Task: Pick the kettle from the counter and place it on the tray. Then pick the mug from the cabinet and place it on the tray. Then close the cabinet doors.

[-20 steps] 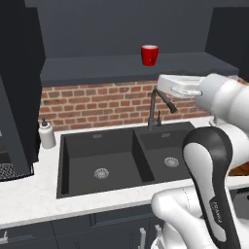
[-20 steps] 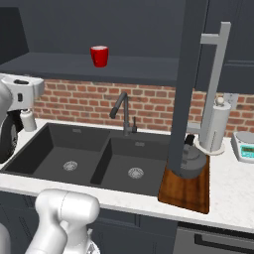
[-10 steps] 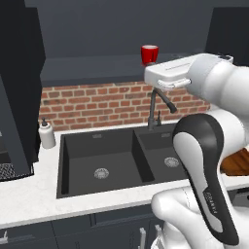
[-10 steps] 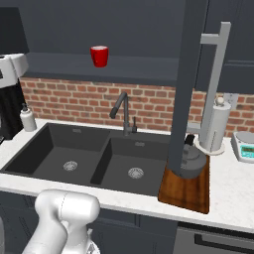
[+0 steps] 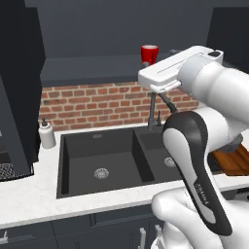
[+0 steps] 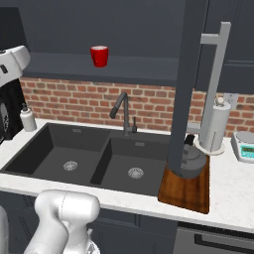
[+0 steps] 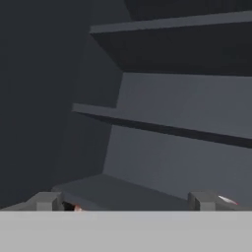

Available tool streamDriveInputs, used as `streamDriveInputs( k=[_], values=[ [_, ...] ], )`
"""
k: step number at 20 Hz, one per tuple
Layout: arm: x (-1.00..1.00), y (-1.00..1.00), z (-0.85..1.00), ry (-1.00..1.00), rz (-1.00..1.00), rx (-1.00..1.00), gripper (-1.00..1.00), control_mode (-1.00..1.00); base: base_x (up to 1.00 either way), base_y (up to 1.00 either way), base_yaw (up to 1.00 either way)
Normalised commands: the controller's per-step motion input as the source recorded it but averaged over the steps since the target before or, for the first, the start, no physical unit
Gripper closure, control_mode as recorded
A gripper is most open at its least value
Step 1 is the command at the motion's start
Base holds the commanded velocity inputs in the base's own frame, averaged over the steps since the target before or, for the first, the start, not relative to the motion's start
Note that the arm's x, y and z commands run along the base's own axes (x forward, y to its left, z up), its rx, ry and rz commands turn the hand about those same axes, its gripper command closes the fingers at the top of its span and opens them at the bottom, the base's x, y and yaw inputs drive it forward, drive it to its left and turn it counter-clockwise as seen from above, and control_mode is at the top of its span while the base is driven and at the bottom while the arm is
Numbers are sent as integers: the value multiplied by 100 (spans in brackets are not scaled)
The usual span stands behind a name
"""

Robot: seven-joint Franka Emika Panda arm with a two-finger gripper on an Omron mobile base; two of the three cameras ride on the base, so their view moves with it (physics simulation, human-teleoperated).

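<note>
**Mug pickup being lined up in the cabinet**

The kettle [image 6: 191, 161] is already sitting on the tray [image 6: 186, 191], right of the sink [image 6: 99, 161], so the mug [image 6: 99, 55] is judged to be the step in hand. The mug is standing upright on the cabinet [image 5: 97, 73] shelf, above the faucet [image 6: 124, 111] and slightly left of it. For a clean grasp, the hand is best being lowered and centred so the fingers straddle the mug body, below the rim, before any closing; the shelf edge is being treated as the collision risk.

The arm is being held high, forearm level with the shelf, wrist just beside the mug in the left base view. The gripper [image 7: 128, 202] is being pointed into the cabinet, jaws spread wide, nothing gripped. Red slivers are being glimpsed by both fingertips, likely the mug by the right one and the brick wall by the left.
</note>
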Motion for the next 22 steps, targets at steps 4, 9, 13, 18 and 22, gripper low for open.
streamDriveInputs(
  k=[4,9,13,18,22],
  values=[
    [18,0,0,0,0,0,-100,-100,0,0,0],
    [15,-4,-1,6,-1,2,-100,-100,0,0,0],
    [21,-3,-4,6,-1,6,-100,-100,0,0,0],
    [31,0,-6,0,0,1,-100,-100,0,0,0],
    [22,0,-15,-2,0,0,-100,-100,0,0,0]
  ],
)
